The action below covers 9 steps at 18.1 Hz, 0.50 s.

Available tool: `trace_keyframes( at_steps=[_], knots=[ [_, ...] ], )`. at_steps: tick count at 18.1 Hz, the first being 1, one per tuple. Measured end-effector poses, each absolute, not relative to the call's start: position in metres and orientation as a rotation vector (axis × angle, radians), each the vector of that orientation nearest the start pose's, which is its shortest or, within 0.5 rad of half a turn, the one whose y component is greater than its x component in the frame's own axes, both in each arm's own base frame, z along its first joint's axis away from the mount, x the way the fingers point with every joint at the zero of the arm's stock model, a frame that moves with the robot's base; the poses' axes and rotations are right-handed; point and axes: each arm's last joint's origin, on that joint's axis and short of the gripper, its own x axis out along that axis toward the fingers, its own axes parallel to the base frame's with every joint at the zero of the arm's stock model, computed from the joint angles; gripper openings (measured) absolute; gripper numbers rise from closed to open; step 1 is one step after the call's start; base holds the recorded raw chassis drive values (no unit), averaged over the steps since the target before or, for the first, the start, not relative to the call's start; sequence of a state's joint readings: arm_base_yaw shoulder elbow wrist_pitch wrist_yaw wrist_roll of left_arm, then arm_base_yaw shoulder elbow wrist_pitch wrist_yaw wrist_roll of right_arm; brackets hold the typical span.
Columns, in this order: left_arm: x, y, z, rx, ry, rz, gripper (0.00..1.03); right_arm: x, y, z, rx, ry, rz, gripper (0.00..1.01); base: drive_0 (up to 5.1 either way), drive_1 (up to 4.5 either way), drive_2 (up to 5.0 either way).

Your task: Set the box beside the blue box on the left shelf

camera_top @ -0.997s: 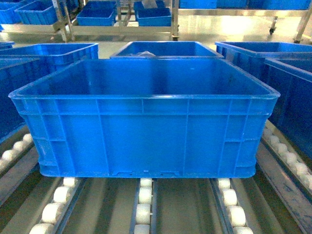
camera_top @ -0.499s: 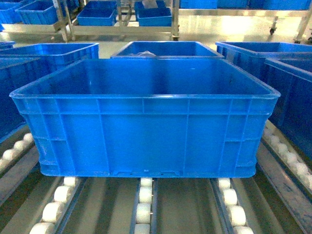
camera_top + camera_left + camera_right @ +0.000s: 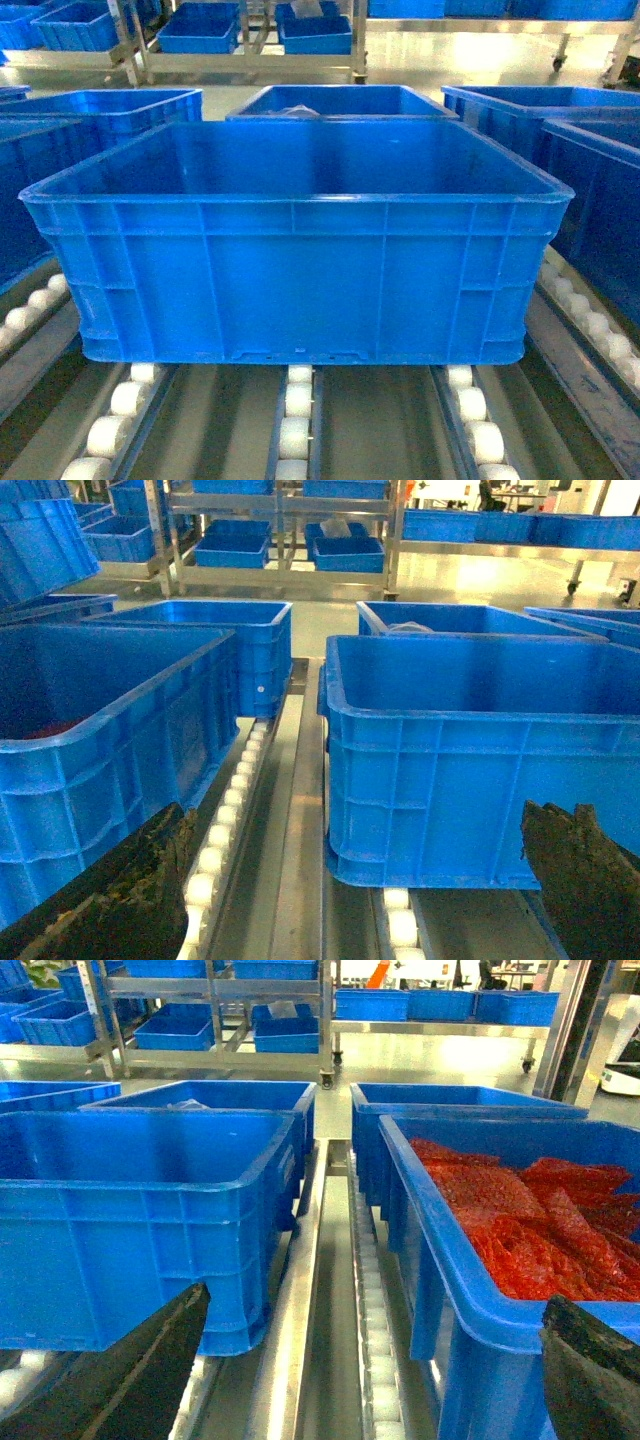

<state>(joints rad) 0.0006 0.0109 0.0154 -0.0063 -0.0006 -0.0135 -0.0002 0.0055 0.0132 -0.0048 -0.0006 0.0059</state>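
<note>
The box (image 3: 300, 270), a large bright-blue ribbed crate with nothing inside, rests on the white rollers (image 3: 295, 420) of the left shelf, filling the middle of the head view. It also shows at the right of the left wrist view as the box (image 3: 480, 770) and at the left of the right wrist view as the box (image 3: 130, 1220). Another blue box (image 3: 90, 770) stands beside it on the left, across a roller rail (image 3: 230, 810). My left gripper (image 3: 350, 905) is open just short of the box's left front corner. My right gripper (image 3: 365, 1385) is open over the gap at its right side. Neither holds anything, and neither appears in the head view.
To the right of the box is a blue crate (image 3: 520, 1220) filled with red bubble sheeting. More blue crates (image 3: 340, 100) stand behind on the rails, and others to each side. Metal racks (image 3: 240, 40) with further crates stand across the floor.
</note>
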Motion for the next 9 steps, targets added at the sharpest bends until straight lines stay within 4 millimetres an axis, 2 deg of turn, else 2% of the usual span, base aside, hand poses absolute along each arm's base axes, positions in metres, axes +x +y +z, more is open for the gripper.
trace_keyframes(
  at_steps=[1,9],
  knots=[
    [0.0974,0.0001,0.1673,-0.014,0.002,0.001,0.97,0.0972,0.0000,0.1671,0.006,-0.003,0.000,0.97,0.0,0.00,0.0],
    [0.0974,0.0001,0.1673,-0.014,0.002,0.001,0.98,0.0972,0.0000,0.1671,0.006,-0.003,0.000,0.98,0.0,0.00,0.0]
  ],
)
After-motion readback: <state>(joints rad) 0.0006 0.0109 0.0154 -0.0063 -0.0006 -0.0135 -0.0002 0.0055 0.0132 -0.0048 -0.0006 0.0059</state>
